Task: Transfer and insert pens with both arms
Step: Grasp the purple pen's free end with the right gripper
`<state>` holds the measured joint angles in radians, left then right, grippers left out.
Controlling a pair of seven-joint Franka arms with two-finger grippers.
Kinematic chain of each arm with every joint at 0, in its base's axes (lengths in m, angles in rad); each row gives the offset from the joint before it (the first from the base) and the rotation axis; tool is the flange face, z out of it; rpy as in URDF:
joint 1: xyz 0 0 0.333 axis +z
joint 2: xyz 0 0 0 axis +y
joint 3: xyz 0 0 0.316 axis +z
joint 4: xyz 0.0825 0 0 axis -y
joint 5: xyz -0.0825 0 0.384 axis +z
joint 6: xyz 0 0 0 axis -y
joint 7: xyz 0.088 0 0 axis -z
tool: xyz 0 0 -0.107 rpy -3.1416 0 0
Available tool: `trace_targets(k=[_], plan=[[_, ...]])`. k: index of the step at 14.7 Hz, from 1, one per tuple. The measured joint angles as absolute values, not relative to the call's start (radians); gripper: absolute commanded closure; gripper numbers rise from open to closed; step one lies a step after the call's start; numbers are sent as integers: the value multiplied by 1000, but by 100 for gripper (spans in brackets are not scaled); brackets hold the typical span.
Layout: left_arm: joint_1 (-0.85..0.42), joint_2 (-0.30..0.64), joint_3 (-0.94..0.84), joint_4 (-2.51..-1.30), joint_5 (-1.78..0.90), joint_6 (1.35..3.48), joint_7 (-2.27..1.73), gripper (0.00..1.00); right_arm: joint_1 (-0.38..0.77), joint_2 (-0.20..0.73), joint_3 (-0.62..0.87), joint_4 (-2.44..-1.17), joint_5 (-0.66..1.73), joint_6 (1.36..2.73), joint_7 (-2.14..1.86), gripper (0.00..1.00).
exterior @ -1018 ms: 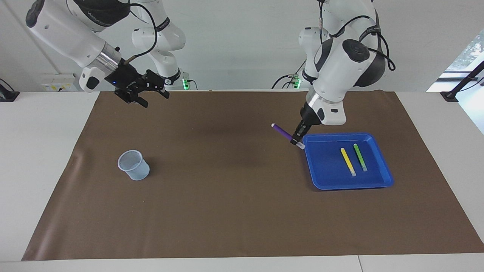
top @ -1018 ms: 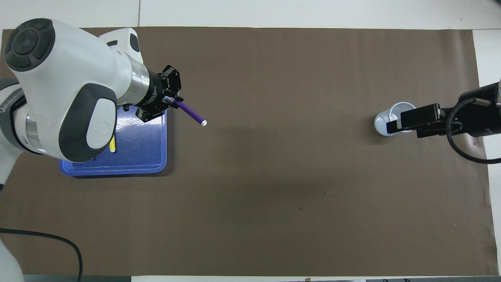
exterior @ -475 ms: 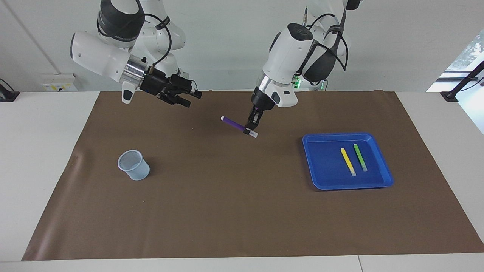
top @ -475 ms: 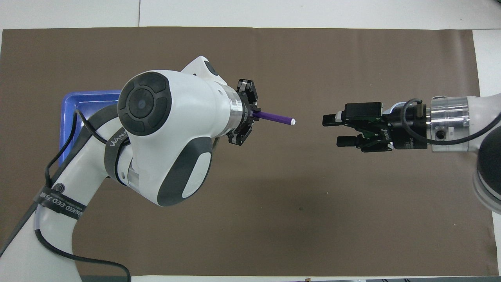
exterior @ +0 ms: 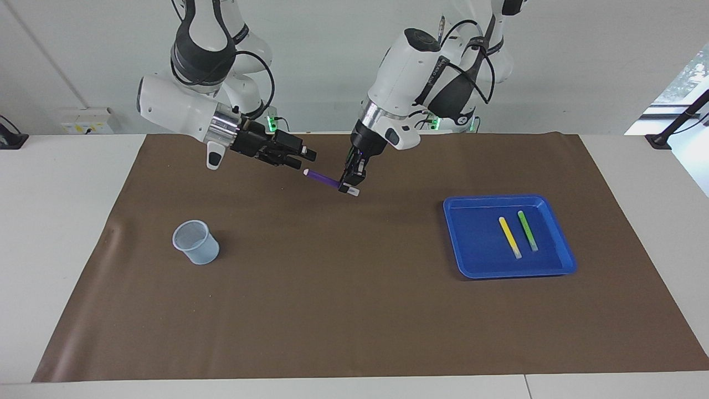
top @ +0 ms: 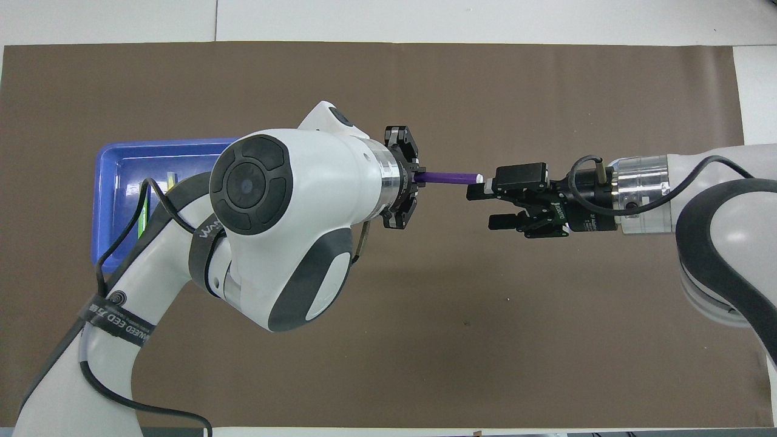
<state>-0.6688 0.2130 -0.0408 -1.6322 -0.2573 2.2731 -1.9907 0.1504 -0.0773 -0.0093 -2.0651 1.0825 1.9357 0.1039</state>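
Observation:
My left gripper (exterior: 351, 180) (top: 417, 178) is shut on the whitish cap end of the purple pen (exterior: 322, 177) (top: 446, 177), held level in the air over the mat's middle. The pen's other pale tip points at my right gripper (exterior: 303, 160) (top: 489, 207). That gripper is open, and the tip sits right at its fingertips; whether it lies between them I cannot tell. The yellow pen (exterior: 509, 237) and the green pen (exterior: 528, 230) lie side by side in the blue tray (exterior: 471, 266) (top: 115, 176) toward the left arm's end of the table.
A pale translucent cup (exterior: 195, 242) stands upright on the brown mat (exterior: 354, 310) toward the right arm's end; in the overhead view the right arm covers it. The bases of my two arms, with green lights (exterior: 270, 123), stand at the robots' edge.
The left gripper carried the purple pen from the tray's edge to over the mat's middle. The right gripper swung in from over the cup to meet the pen's tip.

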Motion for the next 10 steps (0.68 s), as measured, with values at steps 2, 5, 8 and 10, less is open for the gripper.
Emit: trace_targets(k=[2, 5, 8, 10], plan=[[-670, 213, -41, -1632, -258, 2276, -1997, 100, 150, -77, -10, -2058, 1083, 1936, 104, 34], [-670, 213, -40, -1633, -258, 2276, -2000, 100, 151, -77, -10, -2044, 1083, 1944, 105, 36], [-676, 213, -40, -1636, -258, 2276, -2000, 100, 152, -75, -9, -2042, 1083, 1984, 106, 37], [-679, 213, -41, -1640, -258, 2276, -2000, 100, 155, -72, -8, -2042, 1083, 2015, 106, 39]])
